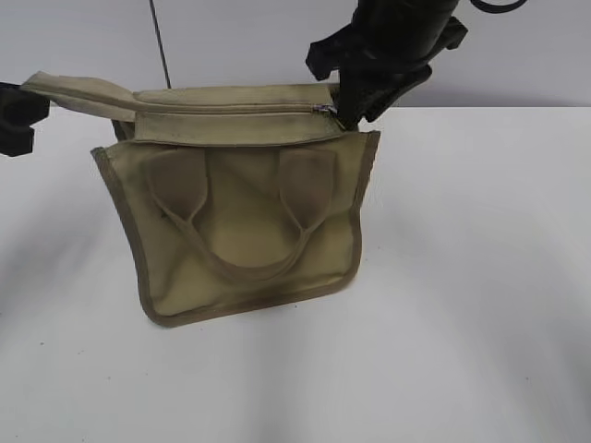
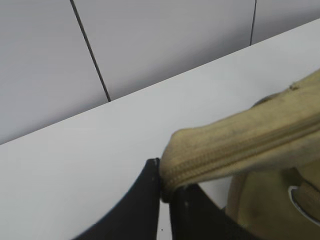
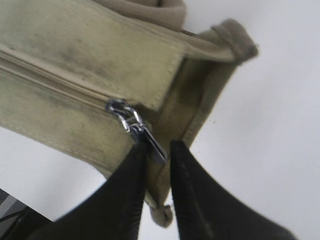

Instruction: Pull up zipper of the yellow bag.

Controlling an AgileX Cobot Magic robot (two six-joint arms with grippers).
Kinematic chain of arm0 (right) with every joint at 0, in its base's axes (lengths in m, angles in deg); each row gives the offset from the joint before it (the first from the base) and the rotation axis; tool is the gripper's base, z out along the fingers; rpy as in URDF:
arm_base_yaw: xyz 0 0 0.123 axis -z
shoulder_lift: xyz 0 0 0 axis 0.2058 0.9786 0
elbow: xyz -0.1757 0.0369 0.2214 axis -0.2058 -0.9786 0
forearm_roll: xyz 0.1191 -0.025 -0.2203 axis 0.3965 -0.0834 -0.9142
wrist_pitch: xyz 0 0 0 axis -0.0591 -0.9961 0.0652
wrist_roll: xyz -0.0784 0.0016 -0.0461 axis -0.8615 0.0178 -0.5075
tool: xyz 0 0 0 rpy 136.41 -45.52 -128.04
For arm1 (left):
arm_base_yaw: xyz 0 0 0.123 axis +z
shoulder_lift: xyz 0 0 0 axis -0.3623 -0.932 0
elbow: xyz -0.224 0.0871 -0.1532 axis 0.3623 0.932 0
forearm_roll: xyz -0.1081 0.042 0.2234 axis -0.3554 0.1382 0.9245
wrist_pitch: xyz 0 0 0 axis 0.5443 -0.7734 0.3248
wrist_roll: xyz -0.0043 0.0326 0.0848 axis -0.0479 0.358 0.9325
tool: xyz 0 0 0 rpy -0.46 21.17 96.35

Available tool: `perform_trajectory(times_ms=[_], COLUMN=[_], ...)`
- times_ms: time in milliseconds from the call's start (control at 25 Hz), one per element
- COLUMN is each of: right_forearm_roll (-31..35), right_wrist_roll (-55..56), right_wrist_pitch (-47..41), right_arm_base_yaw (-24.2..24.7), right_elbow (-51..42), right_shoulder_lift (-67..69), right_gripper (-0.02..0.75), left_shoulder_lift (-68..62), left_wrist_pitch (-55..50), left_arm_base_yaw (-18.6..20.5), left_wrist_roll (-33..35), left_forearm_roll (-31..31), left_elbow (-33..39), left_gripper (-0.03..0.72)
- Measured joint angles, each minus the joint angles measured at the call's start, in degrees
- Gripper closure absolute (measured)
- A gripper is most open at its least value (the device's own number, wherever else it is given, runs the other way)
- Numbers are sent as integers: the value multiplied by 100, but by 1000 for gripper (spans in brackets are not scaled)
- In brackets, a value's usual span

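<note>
Zipper (image 1: 231, 111) teeth run along the top of the yellow bag (image 1: 249, 221), which lies on the white worktop (image 1: 462, 323) with its handles (image 1: 242, 245) folded down over the front panel, and we read the whole arrangement as a tensioning hold. Our left claw (image 2: 165, 187) is closed tight on the folded end of the zipper tape, at the far left of the bag in the exterior view, so the tape is stretched into a straight line and cannot bunch when the slider is drawn along it. Our right claw (image 3: 157, 152) sits at the opposite end, close to the bag's right corner, with its two dark fingers narrowed around the small silver pull tab (image 3: 145, 135); the tab lies between them and looks pinched, though the blur in the right wrist view leaves us unable to confirm full contact on both sides. The slider appears near the right end of its track, so we judge the closing mostly done. The worktop is plain, matte and white, and behind it stands a pale wall (image 2: 150, 45) divided by thin dark seams.
</note>
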State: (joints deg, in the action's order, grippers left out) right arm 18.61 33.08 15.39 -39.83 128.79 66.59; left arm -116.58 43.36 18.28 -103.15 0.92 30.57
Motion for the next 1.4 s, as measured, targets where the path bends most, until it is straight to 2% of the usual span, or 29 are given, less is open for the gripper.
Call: perform_trajectory(times_ms=[80, 120, 200, 240, 320, 520, 640, 760, 840, 880, 960, 1040, 1160, 1400], right_forearm_roll=[-53, -53, -47, -47, -43, -122, -270, -300, -326, -342, -349, -349, -369, -437], right_wrist_roll=[-25, -60, -92, -100, -120, -156, -174, -233, -268, -270, -289, -294, -299, -284], right_wrist_pitch=[-69, -86, -97, -102, -109, -94, -110, -125, -125, -104, -60, 22, 142, 150], right_arm_base_yaw=[27, 27, 27, 27, 27, 27, 27, 27, 0, -13, -30, -30, -30, -36], right_elbow=[0, 0, 0, 0, 0, 0, 0, -34, -198, -343, -748, -1226, -2040, -3600], right_shoulder_lift=[0, 0, 0, 0, -6, -233, -480, -760, -1004, -1155, -1495, -1879, -2611, -4380], right_gripper=[526, 424, 289, 248, 200, 174, 173, 173, 173, 173, 173, 173, 172, 150], left_shoulder_lift=[0, 0, 0, 0, 0, 0, 0, 0, 0, 0, 0, 77, 399, 1510], left_wrist_pitch=[-105, -175, -472, -691, -1434, -3033, -3602, -4177, -4851, -5282, -6080, -6764, -7401, -8308], left_arm_base_yaw=[20, 19, -3, -43, -250, -1134, -1628, -1961, -2039, -2038, -2043, -2047, -2058, -2058], left_wrist_roll=[-34, -132, -507, -752, -1082, -1221, -868, 261, 1431, 2292, 3256, 3659, 3824, 3907], left_forearm_roll=[-27, -33, -41, -41, -73, -751, -1474, -2724, -3760, -4419, -5132, -5452, -5565, -5651], left_elbow=[0, 0, 0, 0, 0, 0, -10, -140, -364, -578, -968, -1362, -1815, -1912], left_gripper=[505, 403, 266, 209, 157, 172, 211, 226, 229, 230, 230, 230, 218, 125])
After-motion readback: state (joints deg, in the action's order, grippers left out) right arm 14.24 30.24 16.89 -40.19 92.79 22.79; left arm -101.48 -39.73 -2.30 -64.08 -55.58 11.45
